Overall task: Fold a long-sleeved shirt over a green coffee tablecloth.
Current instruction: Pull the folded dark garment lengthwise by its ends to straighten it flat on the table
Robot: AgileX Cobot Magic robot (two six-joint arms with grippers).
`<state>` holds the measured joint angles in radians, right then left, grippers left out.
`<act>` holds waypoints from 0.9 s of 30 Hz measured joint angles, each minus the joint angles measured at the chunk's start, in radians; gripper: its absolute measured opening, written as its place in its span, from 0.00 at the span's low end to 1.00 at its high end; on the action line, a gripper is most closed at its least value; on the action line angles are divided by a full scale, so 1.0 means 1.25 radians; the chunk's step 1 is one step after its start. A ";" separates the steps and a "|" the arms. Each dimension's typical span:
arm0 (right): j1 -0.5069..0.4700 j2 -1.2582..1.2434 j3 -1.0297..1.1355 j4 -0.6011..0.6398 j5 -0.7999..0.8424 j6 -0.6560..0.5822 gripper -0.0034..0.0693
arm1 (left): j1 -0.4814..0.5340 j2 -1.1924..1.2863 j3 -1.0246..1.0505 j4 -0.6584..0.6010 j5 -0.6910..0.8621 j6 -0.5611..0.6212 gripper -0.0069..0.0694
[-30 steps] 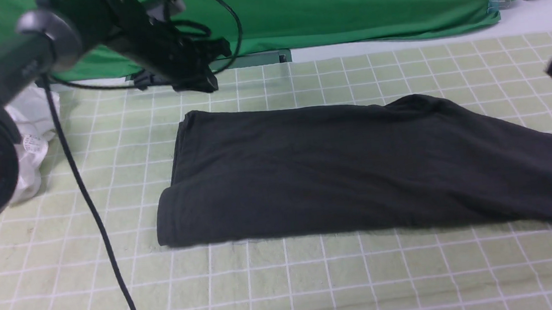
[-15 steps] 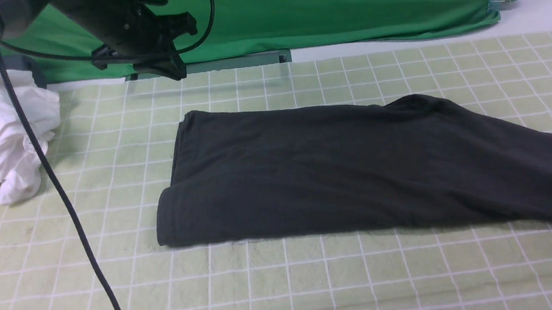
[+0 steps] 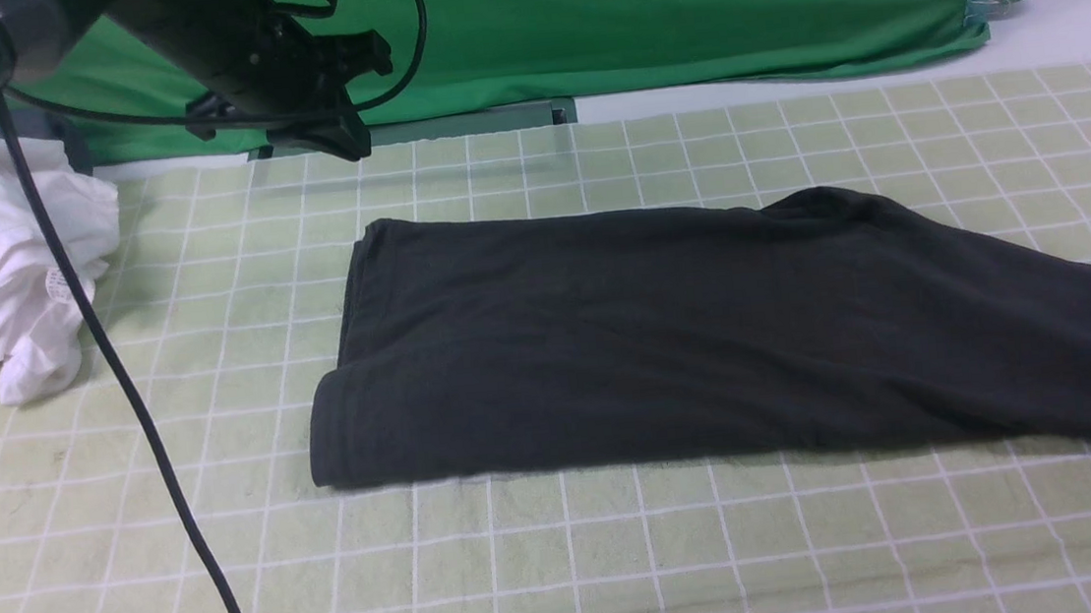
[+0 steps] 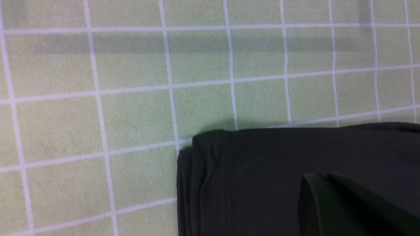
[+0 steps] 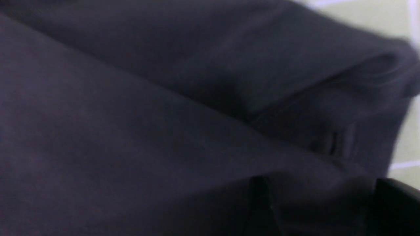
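Shirt (image 3: 706, 332) lies folded into a long black band across the middle of the tablecloth (image 3: 627, 556), flat on the pale green grid. Its left end is a neat stack of folded layers, and its right end looks narrower and runs out past the right edge of the front view. We see no logo on the side that faces up. Our left pincer (image 3: 334, 142) hangs in the air beyond the shirt's far left corner, clear of the fabric, in front of the green backdrop (image 3: 677, 8). In the left wrist view its fingers (image 4: 328, 203) sit pressed together, clenched on nothing, above the shirt's stacked corner with its line of stitching. A black cable (image 3: 151, 430) trails from the left arm down across the near left of the tablecloth. Our right pincer (image 5: 321, 182) does not show in the front view. In the right wrist view, which is blurred, its two fingers (image 5: 262, 203) stand well apart, released, close over creased black fabric, and we see nothing pinched between them. A crumpled white garment (image 3: 29, 273) lies at the far left of the tablecloth, well apart from the shirt.
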<state>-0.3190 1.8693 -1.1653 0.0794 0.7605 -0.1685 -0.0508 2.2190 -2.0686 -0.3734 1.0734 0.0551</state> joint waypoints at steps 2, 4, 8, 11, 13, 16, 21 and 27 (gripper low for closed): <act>0.000 0.012 0.000 0.000 0.010 -0.007 0.62 | 0.000 0.000 0.000 0.001 -0.001 0.002 0.11; 0.000 0.015 0.000 -0.003 0.013 -0.012 0.62 | 0.000 0.000 0.000 0.001 -0.002 0.003 0.11; 0.000 0.015 0.000 -0.045 0.014 -0.021 0.62 | 0.000 0.000 0.000 0.002 -0.004 0.003 0.11; 0.000 0.017 0.000 -0.090 0.014 -0.021 0.61 | 0.000 0.000 0.000 0.002 -0.004 0.005 0.11; 0.000 0.019 0.000 -0.108 0.013 -0.021 0.59 | 0.000 0.000 0.000 0.002 -0.006 0.006 0.11; 0.000 0.019 0.000 -0.114 0.007 -0.021 0.54 | 0.000 0.000 0.000 0.002 -0.006 0.006 0.11; 0.000 0.019 0.000 -0.117 -0.001 -0.033 0.42 | 0.000 0.000 0.000 0.002 -0.006 0.006 0.11; 0.000 0.022 0.000 -0.123 -0.001 -0.043 0.28 | 0.000 0.000 0.000 0.002 -0.007 0.006 0.11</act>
<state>-0.3190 1.8962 -1.1653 -0.0742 0.7587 -0.2218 -0.0508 2.2190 -2.0686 -0.3713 1.0640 0.0631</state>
